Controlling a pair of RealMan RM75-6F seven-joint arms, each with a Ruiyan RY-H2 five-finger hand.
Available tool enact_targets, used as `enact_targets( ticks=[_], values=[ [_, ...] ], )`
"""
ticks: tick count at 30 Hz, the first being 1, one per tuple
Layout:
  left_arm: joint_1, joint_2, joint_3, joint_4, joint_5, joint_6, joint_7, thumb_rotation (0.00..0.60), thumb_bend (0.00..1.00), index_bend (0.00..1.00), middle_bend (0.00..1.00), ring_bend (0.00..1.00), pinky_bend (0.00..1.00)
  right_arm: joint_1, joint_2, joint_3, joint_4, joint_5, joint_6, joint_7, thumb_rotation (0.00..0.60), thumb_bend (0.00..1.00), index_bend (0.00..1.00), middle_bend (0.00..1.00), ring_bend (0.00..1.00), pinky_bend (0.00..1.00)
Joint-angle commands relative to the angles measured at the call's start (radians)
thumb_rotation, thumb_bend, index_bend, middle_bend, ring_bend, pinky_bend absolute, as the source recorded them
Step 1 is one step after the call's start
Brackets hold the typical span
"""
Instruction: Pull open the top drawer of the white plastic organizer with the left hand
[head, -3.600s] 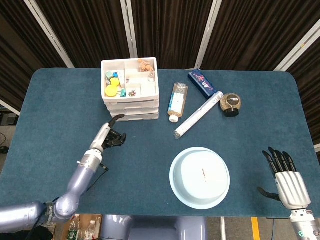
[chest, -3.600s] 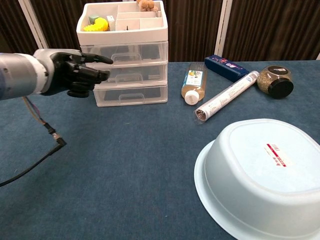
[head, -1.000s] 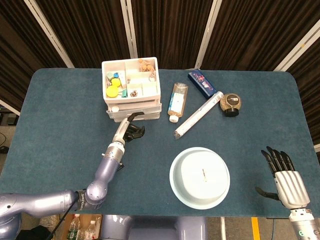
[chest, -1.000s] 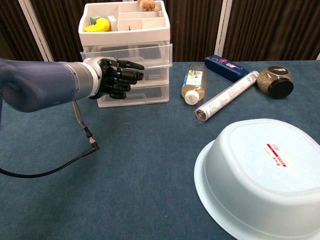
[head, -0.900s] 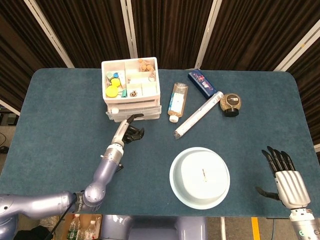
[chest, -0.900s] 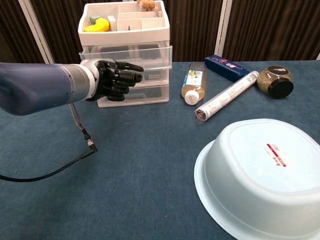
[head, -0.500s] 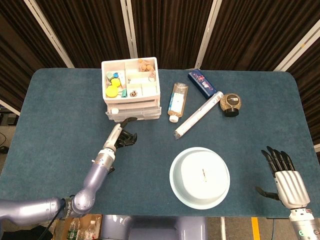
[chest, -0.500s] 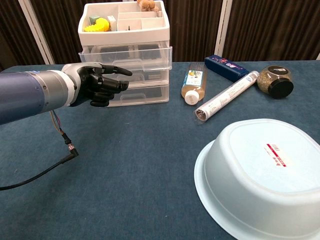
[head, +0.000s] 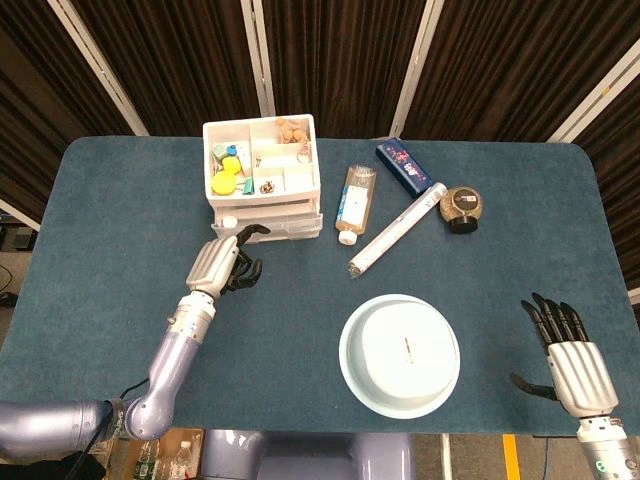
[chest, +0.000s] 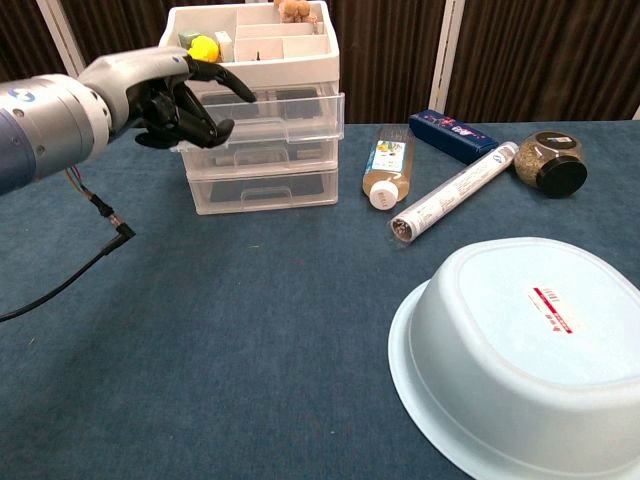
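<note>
The white plastic organizer (head: 316, 172) (chest: 262, 192) stands at the back left of the table, with a tray of small items on top. Its top drawer (head: 285, 222) (chest: 292, 108) sticks out a little past the two drawers below. My left hand (head: 224, 262) (chest: 168, 96) hovers in front of the drawer's left end, holding nothing. Most of its fingers are curled in and one points toward the drawer front. Whether that fingertip touches the drawer I cannot tell. My right hand (head: 570, 352) rests at the near right corner with its fingers spread, seen only in the head view.
Right of the organizer lie a bottle (head: 354, 203) (chest: 385, 165), a long tube (head: 398, 228) (chest: 455, 192), a blue box (head: 404, 166) (chest: 455, 135) and a jar (head: 462, 208) (chest: 548, 158). An upturned pale bowl (head: 400, 355) (chest: 520, 350) sits near the front. A loose cable (chest: 95, 215) hangs from my left wrist.
The top drawer, flush 3.6 s ago, now stands slightly out. In the last second my left hand drew back from its front, moving left and rising in the chest view.
</note>
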Motion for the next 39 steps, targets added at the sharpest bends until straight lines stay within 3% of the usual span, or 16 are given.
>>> enact_targets(
  ticks=[1,8,15,25,32,39],
  values=[
    [-0.033,0.016,-0.035,-0.015,-0.034,0.039,0.078,0.600,0.56,0.24,1.00,1.00,0.99,0.000,0.000,0.000,0.000,0.000,0.000,0.000,0.600,0.11,0.00,0.00,0.00,0.00],
    [-0.105,0.047,-0.072,-0.032,-0.239,0.075,0.280,0.600,0.60,0.26,1.00,1.00,1.00,0.000,0.001,0.000,-0.001,0.001,-0.001,0.000,0.600,0.11,0.00,0.00,0.00,0.00],
    [-0.136,0.049,-0.091,-0.011,-0.370,0.080,0.330,0.600,0.60,0.27,1.00,1.00,1.00,0.001,0.001,0.000,0.000,0.001,-0.002,0.002,0.600,0.11,0.00,0.00,0.00,0.00],
    [-0.165,0.038,-0.101,0.013,-0.454,0.060,0.336,0.600,0.62,0.30,1.00,1.00,1.00,0.001,0.001,0.000,0.000,0.003,-0.003,0.003,0.600,0.11,0.00,0.00,0.00,0.00],
    [-0.181,0.041,-0.099,-0.014,-0.486,0.061,0.343,0.600,0.63,0.37,1.00,1.00,1.00,0.000,0.002,0.000,0.001,0.002,0.000,0.005,0.600,0.11,0.00,0.00,0.00,0.00],
    [-0.177,0.058,-0.092,-0.062,-0.485,0.065,0.327,0.600,0.63,0.39,1.00,1.00,1.00,0.000,0.002,0.000,0.001,0.001,0.001,0.006,0.600,0.11,0.00,0.00,0.00,0.00]
  ],
)
